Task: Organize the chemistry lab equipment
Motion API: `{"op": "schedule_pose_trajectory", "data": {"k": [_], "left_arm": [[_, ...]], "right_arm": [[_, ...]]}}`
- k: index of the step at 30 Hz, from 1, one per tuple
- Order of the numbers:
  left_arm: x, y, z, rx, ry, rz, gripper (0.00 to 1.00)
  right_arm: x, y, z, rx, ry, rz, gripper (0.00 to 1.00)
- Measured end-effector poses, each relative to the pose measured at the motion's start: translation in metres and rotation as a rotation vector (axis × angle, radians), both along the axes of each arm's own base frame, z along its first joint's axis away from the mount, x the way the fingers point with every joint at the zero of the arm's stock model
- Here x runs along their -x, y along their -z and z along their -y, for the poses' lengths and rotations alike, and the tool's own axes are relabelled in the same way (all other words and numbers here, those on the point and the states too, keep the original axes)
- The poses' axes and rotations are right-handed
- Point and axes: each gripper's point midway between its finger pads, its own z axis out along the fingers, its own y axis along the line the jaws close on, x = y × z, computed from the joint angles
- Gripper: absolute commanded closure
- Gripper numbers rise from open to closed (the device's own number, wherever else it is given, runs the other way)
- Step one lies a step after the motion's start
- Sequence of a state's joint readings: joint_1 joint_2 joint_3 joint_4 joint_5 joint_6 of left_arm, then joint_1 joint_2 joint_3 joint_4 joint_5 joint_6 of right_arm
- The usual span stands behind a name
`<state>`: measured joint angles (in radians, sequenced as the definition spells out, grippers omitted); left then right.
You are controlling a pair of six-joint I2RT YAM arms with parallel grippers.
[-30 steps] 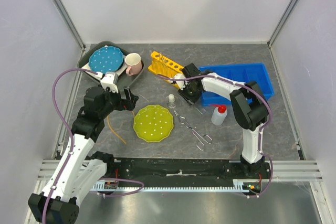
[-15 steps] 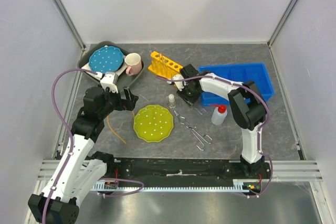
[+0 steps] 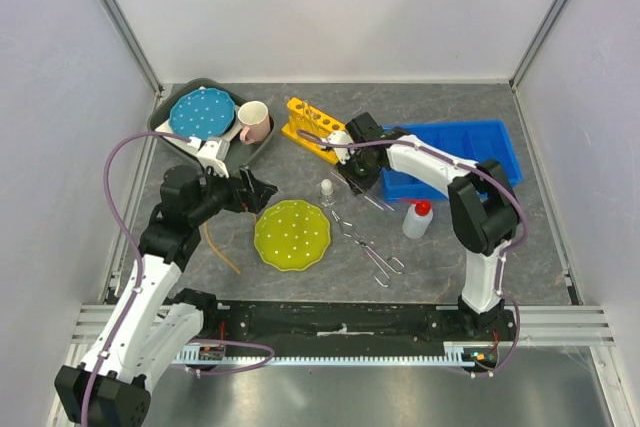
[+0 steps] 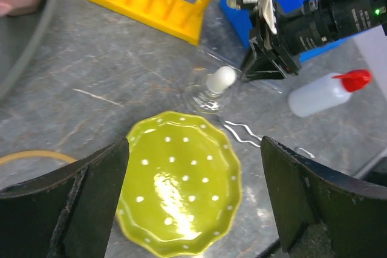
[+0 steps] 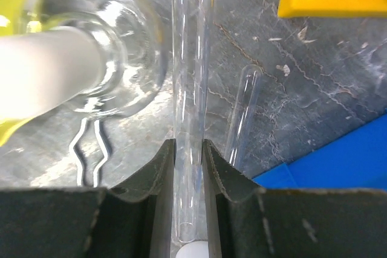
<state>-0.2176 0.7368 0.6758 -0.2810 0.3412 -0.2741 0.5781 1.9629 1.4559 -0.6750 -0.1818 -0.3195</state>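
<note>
**Top view.** The right gripper (image 3: 357, 169) stands at the centre of the frame. The yellow test-tube rack (image 3: 314, 126) is just up and to its left, and the blue bin (image 3: 455, 150) is to its right. The small clear white-capped flask (image 3: 326, 190) stands just below and left of this gripper. The metal tongs (image 3: 366, 243) lie on the grey table (image 3: 500, 237) below centre, to the right of the yellow-green plate (image 3: 291, 234). The white red-capped squeeze bottle (image 3: 417, 218) sits right of centre, just below the bin. In the upper left a grey tray (image 3: 262, 150) holds a blue plate (image 3: 200, 112) and a pink mug (image 3: 253, 122).

**Right wrist view.** The jaws pinch a thin clear tube (image 5: 189, 58). The tube runs straight up the middle of the frame, its rounded end at the top. That end lies between the flask at upper left and a corner of the rack at upper right. Whether the held tube touches the table cannot be told. A second clear tube (image 5: 242, 110) lies on the table just right of the held one, pointing down toward the bin's edge at lower right.

**Left wrist view.** The left gripper (image 4: 193, 149) has its jaws spread wide and holds nothing. Its two dark fingers stand at the lower left and lower right corners, with the yellow-green plate between them. The flask, the rack and the right gripper fill the upper half of the frame. In the top view this gripper sits left of centre, just up and left of the plate.
</note>
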Motion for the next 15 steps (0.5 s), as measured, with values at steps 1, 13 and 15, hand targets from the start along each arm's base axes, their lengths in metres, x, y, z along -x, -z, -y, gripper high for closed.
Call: {"op": "schedule_pose_trajectory", "data": {"k": [1,13,15], "left_arm": [[0.002,-0.001,0.006,0.033,0.02,-0.011,0.04],[0.011,-0.024,0.057,0.499,0.165,-0.146,0.08],[0.009,-0.019,0.063,0.574,0.161,-0.207,0.08]], "right_arm": [[-0.001,-0.009,-0.002,-0.022,0.002,0.01,0.78],[0.004,-0.105,-0.007,-0.34,-0.003,0.068,0.78],[0.012,-0.115,-0.008,-0.39,-0.024,0.066,0.78]]}}
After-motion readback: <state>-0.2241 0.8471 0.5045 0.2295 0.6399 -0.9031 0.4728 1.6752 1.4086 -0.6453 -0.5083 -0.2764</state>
